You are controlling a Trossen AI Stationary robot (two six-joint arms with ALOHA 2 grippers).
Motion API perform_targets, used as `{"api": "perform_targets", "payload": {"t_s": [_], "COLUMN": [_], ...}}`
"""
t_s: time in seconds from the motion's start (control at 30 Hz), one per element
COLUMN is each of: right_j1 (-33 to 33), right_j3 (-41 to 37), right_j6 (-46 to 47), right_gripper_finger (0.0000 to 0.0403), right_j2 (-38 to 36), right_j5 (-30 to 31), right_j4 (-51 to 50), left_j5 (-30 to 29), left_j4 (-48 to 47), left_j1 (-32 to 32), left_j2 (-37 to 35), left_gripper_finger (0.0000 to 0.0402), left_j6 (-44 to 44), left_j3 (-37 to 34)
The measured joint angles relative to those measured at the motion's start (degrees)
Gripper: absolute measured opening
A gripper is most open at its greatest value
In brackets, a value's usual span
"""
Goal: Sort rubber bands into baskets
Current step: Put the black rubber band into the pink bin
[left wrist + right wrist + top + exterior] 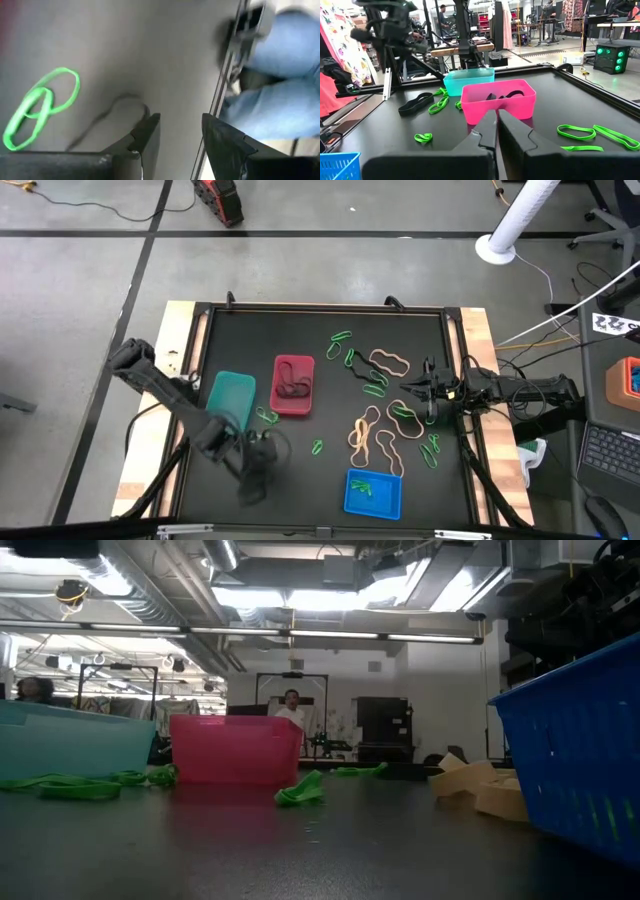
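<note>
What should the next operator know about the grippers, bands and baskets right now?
Left gripper: open, empty, over the mat near the table's front left, right by a black band; a green band lies close by.
Right gripper: shut, empty, at the right edge.
Baskets: the teal basket looks empty; the red basket has black bands; the blue basket has green bands.
Left to do: many green and tan bands loose on the mat, mostly centre-right.

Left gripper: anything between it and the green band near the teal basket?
A black band. The left gripper is open over the mat; the doubled green band lies off to one side on the mat, the black band between them.
</note>
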Motion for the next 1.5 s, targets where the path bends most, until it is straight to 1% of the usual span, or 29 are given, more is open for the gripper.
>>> {"api": "perform_targets", "payload": {"t_s": [0.13,0.23,0.37,0.53,0.73,0.9,1.0,1.2,1.33,1.4,1.5], "right_j1": [0.0,0.0,0.0,0.0,0.0,0.0,0.0,0.0,0.0,0.0,0.0], "right_j3": [0.0,0.0,0.0,0.0,0.0,0.0,0.0,0.0,0.0,0.0,0.0], "right_j6": [0.0,0.0,0.0,0.0,0.0,0.0,0.0,0.0,0.0,0.0,0.0], "right_gripper_finger": [0.0019,0.0019,0.0019,0.0019,0.0019,0.0019,0.0019,0.0019,0.0019,0.0019,0.0019], "right_j2": [0.0,0.0,0.0,0.0,0.0,0.0,0.0,0.0,0.0,0.0,0.0], "right_j5": [0.0,0.0,0.0,0.0,0.0,0.0,0.0,0.0,0.0,0.0,0.0], "right_j4": [0.0,0.0,0.0,0.0,0.0,0.0,0.0,0.0,0.0,0.0,0.0], "left_j5": [-0.2,-0.3,-0.4,-0.7,-1.0,-2.3,-2.6,-2.7,-2.7,-2.7,-2.6], "left_j4": [0.0,0.0,-0.1,-0.1,-0.4,-0.9,-1.6,-1.7,-1.7,-1.6,-1.3], "left_j1": [-4.1,-5.7,-6.1,-6.0,-6.0,-6.0,-6.0,-6.0,-6.0,-6.0,-5.6], "left_j2": [4.1,7.3,12.1,16.5,19.0,19.0,19.0,19.0,19.0,19.0,19.0], "left_gripper_finger": [0.0140,0.0140,0.0140,0.0140,0.0140,0.0139,0.0119,0.0047,0.0013,0.0005,0.0005], "left_j6": [2.6,4.5,5.8,8.0,9.5,9.2,9.2,9.3,10.5,10.5,9.0], "left_j3": [0.0,0.0,0.0,0.0,0.0,-0.7,-0.8,-0.8,-0.8,-0.8,-0.8]}}
